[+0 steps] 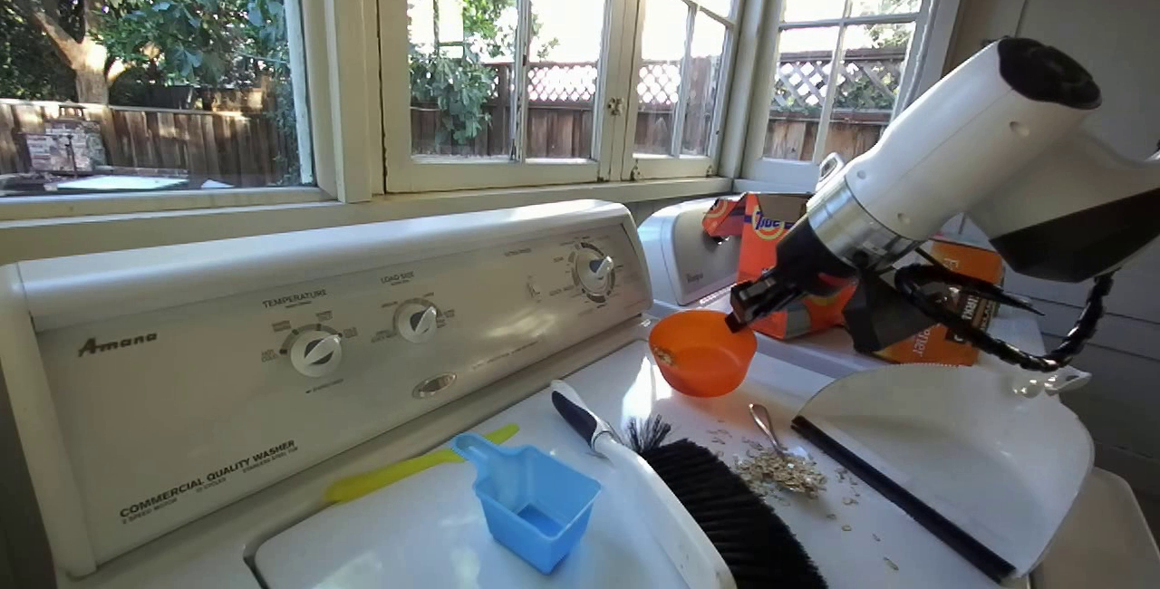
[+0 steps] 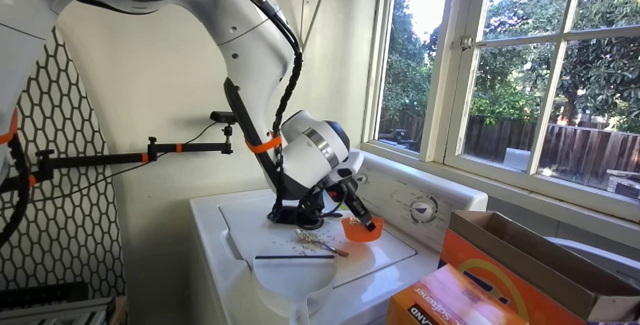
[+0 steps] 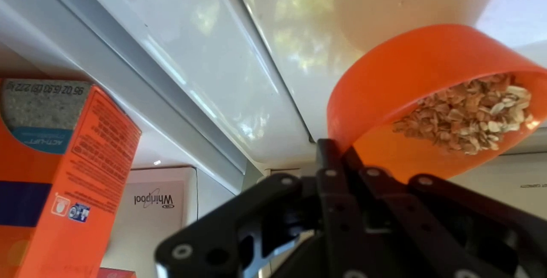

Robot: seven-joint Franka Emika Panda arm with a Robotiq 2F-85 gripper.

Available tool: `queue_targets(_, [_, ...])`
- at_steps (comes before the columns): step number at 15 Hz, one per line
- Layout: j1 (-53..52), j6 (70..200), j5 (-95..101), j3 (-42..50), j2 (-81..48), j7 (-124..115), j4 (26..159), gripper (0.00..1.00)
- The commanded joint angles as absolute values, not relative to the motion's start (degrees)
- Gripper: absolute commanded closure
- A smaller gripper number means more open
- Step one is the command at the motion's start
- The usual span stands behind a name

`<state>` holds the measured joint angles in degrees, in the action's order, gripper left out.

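Note:
My gripper (image 3: 340, 152) is shut on the rim of an orange bowl (image 3: 397, 68), one finger outside the wall and one inside. Oat flakes (image 3: 474, 113) lie in the bowl, which looks tilted in the wrist view. In both exterior views the gripper (image 1: 741, 310) reaches down to the bowl (image 1: 696, 362) over the white washer lid. Whether the bowl's base touches the lid I cannot tell. Near it, a spoon (image 1: 766, 421) lies by a heap of spilled oats (image 1: 781, 469).
A white dustpan (image 1: 961, 453), a black-bristled brush (image 1: 725, 516) and a blue scoop (image 1: 539, 503) are on the washer. Behind the scoop lies a yellow-green strip (image 1: 399, 476). Orange detergent boxes (image 2: 505, 280) stand beside the washer. The control panel (image 1: 362, 344) rises along the back.

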<state>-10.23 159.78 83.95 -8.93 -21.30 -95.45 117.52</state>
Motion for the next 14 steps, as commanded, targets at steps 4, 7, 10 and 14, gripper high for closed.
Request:
queue_targets(4, [-10.2,161.4,85.5,-8.7,-24.9,-97.4,114.3,0.99])
queue_targets(7, [-10.2,161.4,85.4,-8.7,-25.6,-97.3,113.7,0.99])
queue_targets(10, [-10.2,161.5,85.3,-8.8,-26.1,-96.9,113.2,0.92])
queue_targets(14, [-10.1,161.3,85.1,-8.8,-26.4,-96.4,113.1,0.6])
